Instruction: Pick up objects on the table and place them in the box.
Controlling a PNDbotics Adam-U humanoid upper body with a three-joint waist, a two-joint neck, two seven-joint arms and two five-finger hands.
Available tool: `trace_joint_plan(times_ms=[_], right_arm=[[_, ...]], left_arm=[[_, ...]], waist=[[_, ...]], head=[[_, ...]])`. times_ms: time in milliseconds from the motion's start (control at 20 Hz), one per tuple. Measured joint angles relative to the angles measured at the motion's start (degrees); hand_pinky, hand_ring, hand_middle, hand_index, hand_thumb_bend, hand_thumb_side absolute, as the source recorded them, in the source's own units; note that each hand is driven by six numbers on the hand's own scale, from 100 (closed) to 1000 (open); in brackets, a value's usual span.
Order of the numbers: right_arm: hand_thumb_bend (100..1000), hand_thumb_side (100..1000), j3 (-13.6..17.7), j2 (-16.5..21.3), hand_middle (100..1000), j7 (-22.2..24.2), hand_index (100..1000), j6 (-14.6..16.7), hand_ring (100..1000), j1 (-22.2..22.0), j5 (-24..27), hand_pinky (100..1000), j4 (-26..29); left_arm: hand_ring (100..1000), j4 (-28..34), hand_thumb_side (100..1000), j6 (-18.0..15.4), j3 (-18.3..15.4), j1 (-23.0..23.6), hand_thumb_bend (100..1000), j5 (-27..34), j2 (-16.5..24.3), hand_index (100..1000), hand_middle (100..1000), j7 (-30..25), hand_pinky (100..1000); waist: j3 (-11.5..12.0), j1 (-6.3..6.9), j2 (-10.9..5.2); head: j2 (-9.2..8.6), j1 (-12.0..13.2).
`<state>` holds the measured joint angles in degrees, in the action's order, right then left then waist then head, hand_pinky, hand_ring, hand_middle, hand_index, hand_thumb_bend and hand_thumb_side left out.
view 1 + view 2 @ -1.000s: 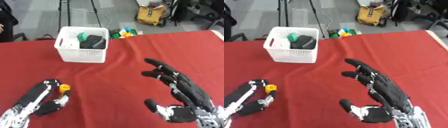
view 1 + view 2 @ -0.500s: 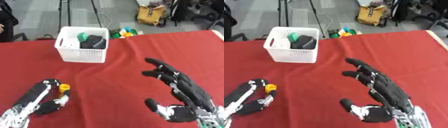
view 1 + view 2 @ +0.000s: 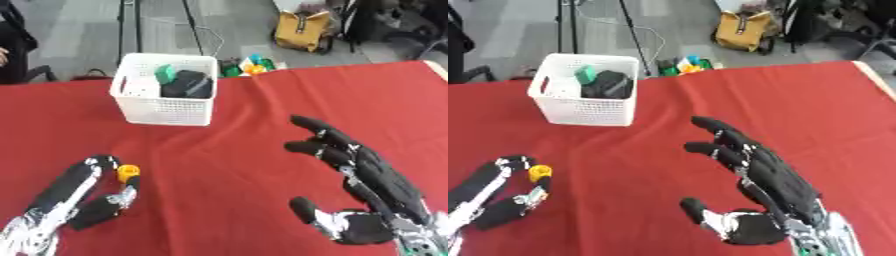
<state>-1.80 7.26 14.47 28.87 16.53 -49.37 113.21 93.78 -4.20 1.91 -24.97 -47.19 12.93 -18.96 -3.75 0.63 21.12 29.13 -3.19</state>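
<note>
A small orange object (image 3: 128, 171) is held up off the red table (image 3: 254, 105) at the lower left, between the thumb and the fingers of my left hand (image 3: 72, 192). The hand's fingers reach up along its left side and the thumb ends just below it. The white perforated box (image 3: 166, 96) stands upper left of centre and holds a black object (image 3: 188, 84) and a green one (image 3: 164, 72). My right hand (image 3: 372, 187) is open at the lower right, fingers spread and pointing up-left, nothing in it.
Beyond the table's far edge, on the grey floor, sit a yellow bag (image 3: 303, 30), a few small coloured toys (image 3: 250, 64) and tripod legs (image 3: 136, 25). A dark-clothed person is at the upper left edge.
</note>
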Motion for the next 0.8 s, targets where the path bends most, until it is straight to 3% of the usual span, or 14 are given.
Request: trace_joint_plan(times_ms=[800], right_arm=[[413,1000,0.0,0.0,1000,0.1,888,-0.1,1000,-0.5,0.8,777,0.0]], left_arm=[[868,5.1,669,1.2,0.0,-3.3,100,0.4,0.3,621,638,-1.1,894]], waist=[[0.0,0.36,-0.57]], head=[[-0.03,0.0]])
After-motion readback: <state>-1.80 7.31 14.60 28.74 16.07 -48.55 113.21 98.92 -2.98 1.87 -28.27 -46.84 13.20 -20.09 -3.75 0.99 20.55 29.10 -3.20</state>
